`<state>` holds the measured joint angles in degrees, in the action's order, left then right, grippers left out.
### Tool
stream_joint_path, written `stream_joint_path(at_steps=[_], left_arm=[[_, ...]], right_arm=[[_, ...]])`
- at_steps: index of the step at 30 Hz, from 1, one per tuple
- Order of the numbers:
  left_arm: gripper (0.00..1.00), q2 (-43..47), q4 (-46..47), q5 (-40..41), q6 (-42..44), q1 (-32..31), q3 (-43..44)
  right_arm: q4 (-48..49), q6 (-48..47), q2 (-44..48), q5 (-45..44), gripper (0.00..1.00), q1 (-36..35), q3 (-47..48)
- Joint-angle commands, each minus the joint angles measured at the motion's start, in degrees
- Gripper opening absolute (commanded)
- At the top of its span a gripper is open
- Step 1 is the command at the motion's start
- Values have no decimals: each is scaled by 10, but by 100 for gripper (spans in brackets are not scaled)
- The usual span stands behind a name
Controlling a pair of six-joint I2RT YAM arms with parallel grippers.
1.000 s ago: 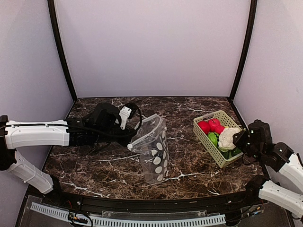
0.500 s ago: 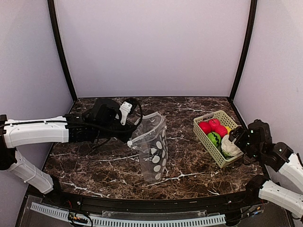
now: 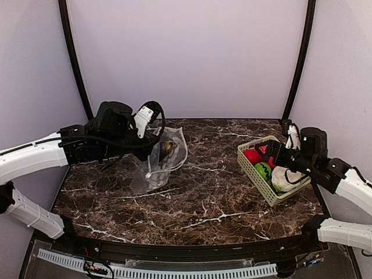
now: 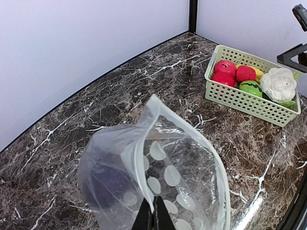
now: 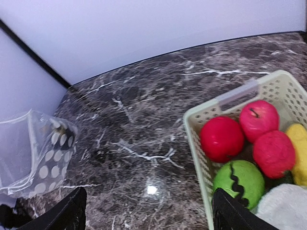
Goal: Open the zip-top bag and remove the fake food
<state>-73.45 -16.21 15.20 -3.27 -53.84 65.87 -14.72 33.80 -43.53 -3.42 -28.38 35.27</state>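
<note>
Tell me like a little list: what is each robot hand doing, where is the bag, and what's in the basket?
Left hand: shut, pinching the edge of the zip-top bag
Bag: held up on the left side of the table, something dark inside, too unclear to name
Right hand: open, holding nothing, over the basket
In the basket: cauliflower, three red fruits, green striped ball, yellow fruit
</note>
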Motion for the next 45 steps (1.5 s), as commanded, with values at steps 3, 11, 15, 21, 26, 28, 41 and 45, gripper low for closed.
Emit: stream_joint_path(at_steps=[3,11,15,21,26,28,41,45], left_arm=[[1,-9,-25,-70,15,3,-7],[1,-73,5,-209,-24,3,-23],[1,-86,11,-290,-22,3,-21],[1,-81,15,-396,-27,3,-18],[1,-75,-4,-431,-41,2,-1],[1,-70,-4,-435,-47,3,1],[1,-60,65,-479,-99,2,-16],[1,-55,73,-482,-104,3,-20]], right_arm=[[166,-101,-62,239,82,-26,27],[194,-232,-161,271,65,-150,81],[198,-338,-192,267,55,-191,90],[197,-435,-227,251,46,-217,115],[189,-497,-256,226,40,-264,135],[173,-512,-277,205,38,-286,149],[275,-473,-410,82,26,-368,148],[281,-465,-461,38,23,-371,164]])
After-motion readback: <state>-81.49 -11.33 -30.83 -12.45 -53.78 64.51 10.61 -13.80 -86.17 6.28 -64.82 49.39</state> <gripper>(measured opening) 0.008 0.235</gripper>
